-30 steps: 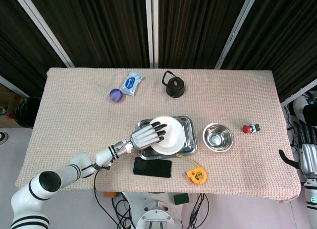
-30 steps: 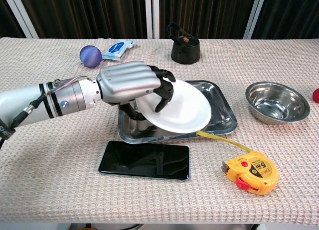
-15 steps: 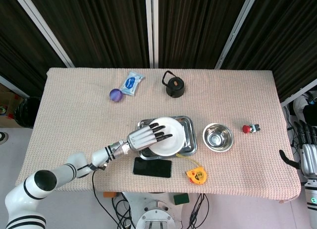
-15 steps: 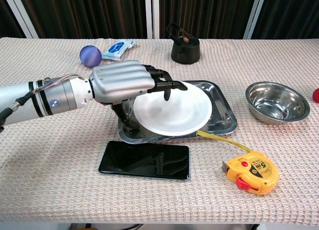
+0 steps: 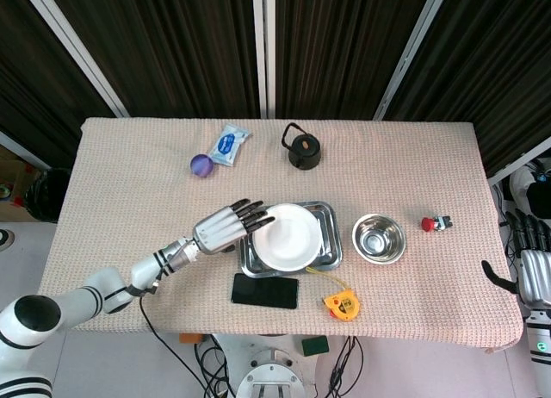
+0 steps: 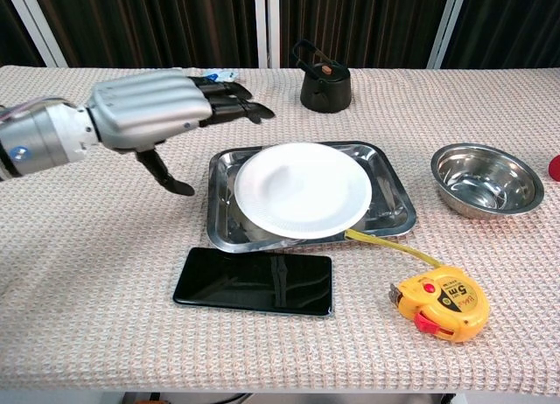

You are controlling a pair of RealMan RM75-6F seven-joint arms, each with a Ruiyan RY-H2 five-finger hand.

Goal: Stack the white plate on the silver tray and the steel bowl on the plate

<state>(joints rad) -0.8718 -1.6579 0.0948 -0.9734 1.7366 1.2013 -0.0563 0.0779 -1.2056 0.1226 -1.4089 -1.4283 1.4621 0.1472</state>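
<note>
The white plate (image 5: 288,237) (image 6: 302,190) lies flat on the silver tray (image 5: 331,252) (image 6: 394,207) near the table's middle. Just right of the tray stands the empty steel bowl (image 5: 379,239) (image 6: 486,179). My left hand (image 5: 225,226) (image 6: 153,114) hovers left of the plate with fingers spread, holding nothing and clear of the plate. My right hand (image 5: 534,273) hangs off the table's right edge in the head view, fingers loosely apart, holding nothing.
A black phone (image 5: 264,290) (image 6: 255,282) lies in front of the tray, a yellow tape measure (image 5: 338,303) (image 6: 442,302) beside it with its tape touching the tray. A black kettle (image 5: 302,148), purple ball (image 5: 201,164), blue packet (image 5: 229,144) and small red toy (image 5: 435,223) sit farther off.
My left hand let go of the plate, which settled flat on the tray, and drew back to the left and upward with fingers spread. The right hand has stayed put.
</note>
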